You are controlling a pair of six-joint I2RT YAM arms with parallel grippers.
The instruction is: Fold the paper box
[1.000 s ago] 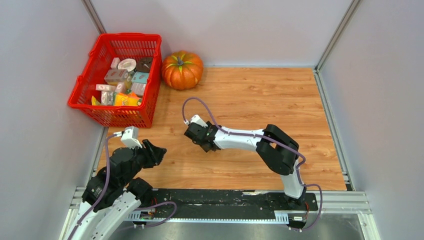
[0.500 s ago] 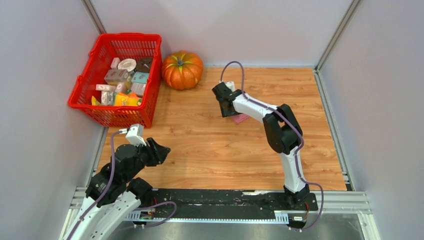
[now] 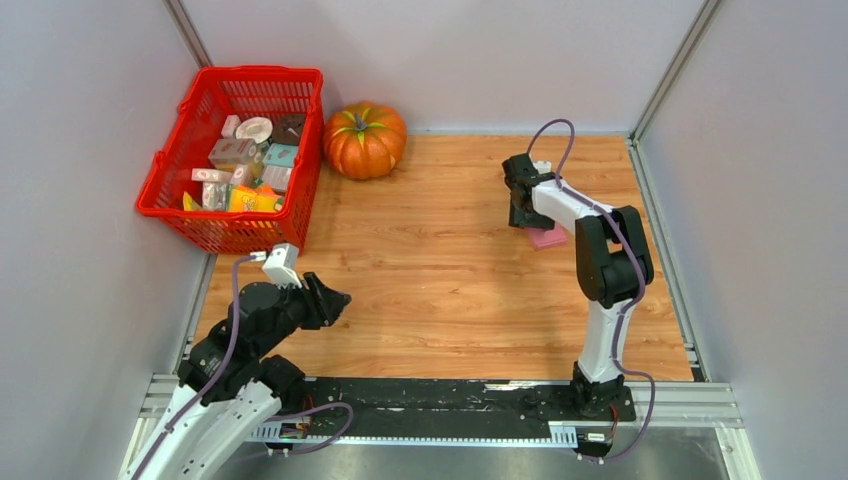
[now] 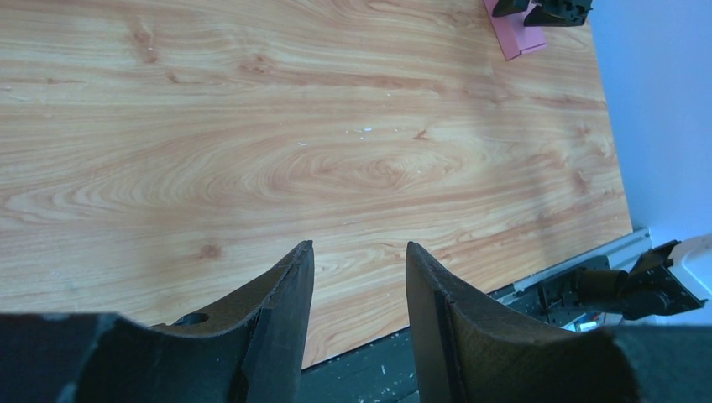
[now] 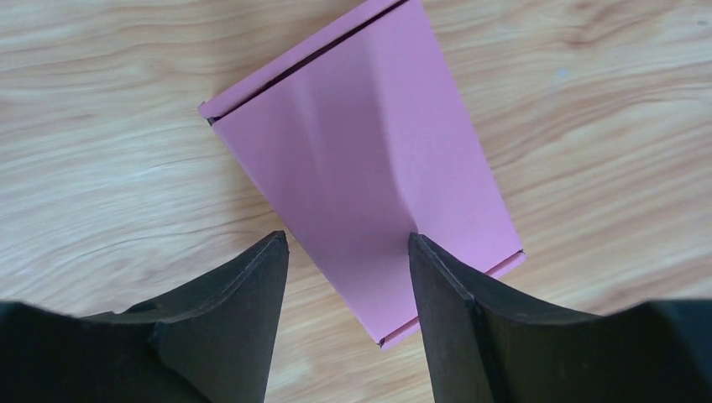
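Swinging to the upper right, my right gripper point(image 5: 347, 239) now slides the paper box point(image 5: 369, 151) along, fingers spread. My left gripper point(image 4: 357, 252) gapes, lower left.

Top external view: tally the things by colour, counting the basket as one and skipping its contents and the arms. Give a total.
Red: 1, the red plastic mesh basket
Orange: 1, the round orange pumpkin
Pink: 1, the pink thin-card paper box
Total: 3
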